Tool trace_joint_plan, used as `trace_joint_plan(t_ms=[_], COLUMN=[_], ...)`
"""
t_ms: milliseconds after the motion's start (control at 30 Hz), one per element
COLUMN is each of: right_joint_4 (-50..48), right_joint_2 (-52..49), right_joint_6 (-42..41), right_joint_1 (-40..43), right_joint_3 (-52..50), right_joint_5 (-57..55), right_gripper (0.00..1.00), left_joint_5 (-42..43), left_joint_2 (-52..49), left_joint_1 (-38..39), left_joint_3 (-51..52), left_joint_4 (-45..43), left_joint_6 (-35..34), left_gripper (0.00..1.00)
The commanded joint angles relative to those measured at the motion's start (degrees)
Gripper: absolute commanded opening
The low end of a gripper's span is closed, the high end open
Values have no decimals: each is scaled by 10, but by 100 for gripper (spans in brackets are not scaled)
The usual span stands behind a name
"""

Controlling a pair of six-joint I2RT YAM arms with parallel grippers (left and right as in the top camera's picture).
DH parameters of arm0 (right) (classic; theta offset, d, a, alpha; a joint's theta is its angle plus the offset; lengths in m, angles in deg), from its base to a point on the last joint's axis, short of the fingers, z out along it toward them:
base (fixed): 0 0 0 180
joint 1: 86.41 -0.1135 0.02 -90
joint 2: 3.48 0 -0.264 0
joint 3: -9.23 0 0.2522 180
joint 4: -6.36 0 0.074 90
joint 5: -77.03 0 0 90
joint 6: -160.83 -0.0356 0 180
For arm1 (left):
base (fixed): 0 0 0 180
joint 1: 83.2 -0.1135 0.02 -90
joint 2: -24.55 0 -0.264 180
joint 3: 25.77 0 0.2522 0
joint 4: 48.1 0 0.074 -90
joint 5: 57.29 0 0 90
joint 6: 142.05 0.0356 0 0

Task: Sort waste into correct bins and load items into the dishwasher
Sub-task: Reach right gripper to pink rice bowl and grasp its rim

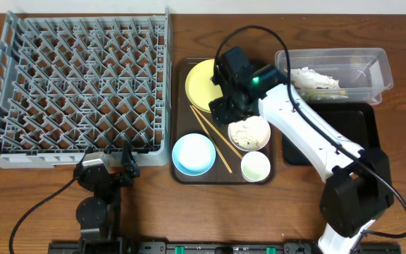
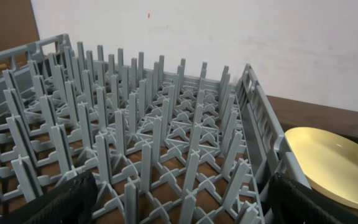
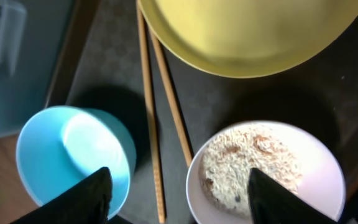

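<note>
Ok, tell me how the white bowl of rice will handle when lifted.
The white bowl is likely rigid: its rim holds a clean round shape. The loose rice crumbs would probably spill if it tilts. The smooth rim may slip when pinched.

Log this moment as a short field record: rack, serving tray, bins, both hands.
dish rack: grey, no dishes loaded
serving tray: holds yellow plate, light blue bowl, white bowl with rice crumbs, small white cup, chopsticks
clear tub: napkin and snack wrapper inside
black tray: nothing seen in its visible part
left hand: open, at rack's near edge, holding nothing
right hand: open, above chopsticks and white bowl, holding nothing
</note>
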Motion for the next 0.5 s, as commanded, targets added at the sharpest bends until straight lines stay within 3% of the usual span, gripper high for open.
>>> trace_joint_plan(t_ms=[0, 233, 367, 467], right_joint_4=[-17, -49, -52, -48], right_joint_2=[-8, -20, -41, -70], right_joint_6=[-8, -9, -38, -54], right_joint_1=[-9, -17, -27, -32], right_joint_3=[-33, -70, -70, -70], right_joint_5=[-16, -16, -32, -35], right_gripper=[63, 52, 59, 56], left_joint_5=[-5, -5, -5, -5], left_joint_2=[3, 3, 3, 3], left_joint_1=[-2, -2, -2, -2], left_joint_3=[11, 11, 11, 11], left_joint_4=[22, 22, 22, 22], left_joint_6=[3, 3, 3, 3], left_gripper=[89, 89, 89, 89])
